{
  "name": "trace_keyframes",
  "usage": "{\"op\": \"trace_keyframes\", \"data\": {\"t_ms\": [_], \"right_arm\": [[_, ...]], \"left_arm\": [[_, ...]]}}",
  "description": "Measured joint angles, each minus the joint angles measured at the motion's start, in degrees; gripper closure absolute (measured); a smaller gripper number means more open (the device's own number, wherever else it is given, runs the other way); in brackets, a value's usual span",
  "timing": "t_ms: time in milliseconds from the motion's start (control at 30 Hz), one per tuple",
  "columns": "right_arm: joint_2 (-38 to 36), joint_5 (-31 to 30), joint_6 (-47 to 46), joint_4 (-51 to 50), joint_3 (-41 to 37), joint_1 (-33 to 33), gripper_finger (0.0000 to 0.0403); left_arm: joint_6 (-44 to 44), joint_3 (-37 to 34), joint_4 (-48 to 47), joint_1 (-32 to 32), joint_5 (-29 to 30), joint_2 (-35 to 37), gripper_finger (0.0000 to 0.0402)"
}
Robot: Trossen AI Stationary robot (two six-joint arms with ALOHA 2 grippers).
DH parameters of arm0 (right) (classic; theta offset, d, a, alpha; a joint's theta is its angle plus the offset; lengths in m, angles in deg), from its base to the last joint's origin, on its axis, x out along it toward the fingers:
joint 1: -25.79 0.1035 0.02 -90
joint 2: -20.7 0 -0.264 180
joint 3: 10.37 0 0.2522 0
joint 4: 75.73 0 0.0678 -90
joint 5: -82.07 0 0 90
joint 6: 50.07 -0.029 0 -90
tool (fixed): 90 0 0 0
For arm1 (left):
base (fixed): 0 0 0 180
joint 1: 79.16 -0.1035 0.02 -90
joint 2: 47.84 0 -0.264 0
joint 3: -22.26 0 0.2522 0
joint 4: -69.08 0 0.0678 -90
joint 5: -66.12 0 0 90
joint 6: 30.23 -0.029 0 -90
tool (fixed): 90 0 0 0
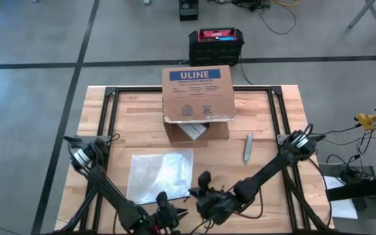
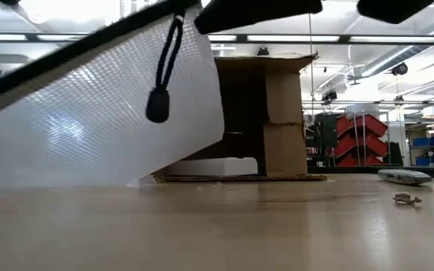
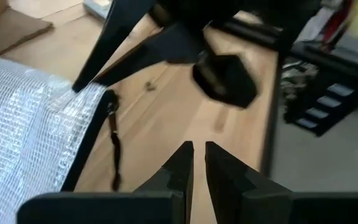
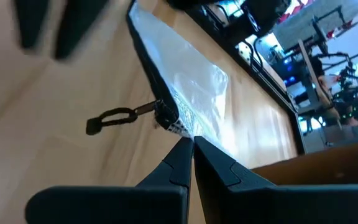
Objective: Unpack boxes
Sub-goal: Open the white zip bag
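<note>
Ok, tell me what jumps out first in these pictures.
The brown cardboard box with the blue ULINE label stands at the table's far middle, tipped on its side with its open end toward the arms. Nearer, the right gripper is shut on a corner of a clear mesh zip bag, lifting that edge off the wooden table. The left gripper waits beside it.

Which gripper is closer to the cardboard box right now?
Right. The right gripper, pinching the mesh bag's corner, sits below the cardboard box at the table's near edge; the left gripper is even nearer that edge, nearly shut.

bare wood right of box (image 1: pixel 198 98), mesh pouch (image 1: pixel 160 175) blocking front-left
</note>
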Motion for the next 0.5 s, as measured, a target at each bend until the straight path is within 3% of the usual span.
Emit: {"op": "trace_keyframes", "data": {"t_ms": [367,500], "right_arm": [[-1.43,-2.46,-0.36,-0.75,0.25,1.56,0.0403],[-1.41,-2.42,-0.77,-0.81,0.26,1.54,0.0403]], "left_arm": [[2.78,-0.13,-8.72,0.84,7.34,-1.73,0.0376],[3.69,-0.61,-7.56,-0.64,5.33,-1.73,0.0361]]}}
